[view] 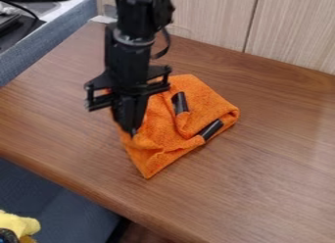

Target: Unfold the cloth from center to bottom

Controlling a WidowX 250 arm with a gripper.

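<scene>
Pale wood-grain panels (294,26) with a dark seam (252,24) stand behind a brown wood-grain tabletop (275,168). Blue-grey material (49,51) borders its upper-left side; soft light pales its right side.

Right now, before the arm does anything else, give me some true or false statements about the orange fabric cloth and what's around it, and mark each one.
1. The orange fabric cloth lies on the brown wood-grain table. True.
2. The cloth is spread out fully flat. False: it is folded and creased.
3. Two short black pieces show on the cloth. True.
4. The black robot gripper is over the cloth's right half, as the camera sees it. False: it is at the left side.
5. A yellow fuzzy item shows at the lower left, off the table. True.
</scene>
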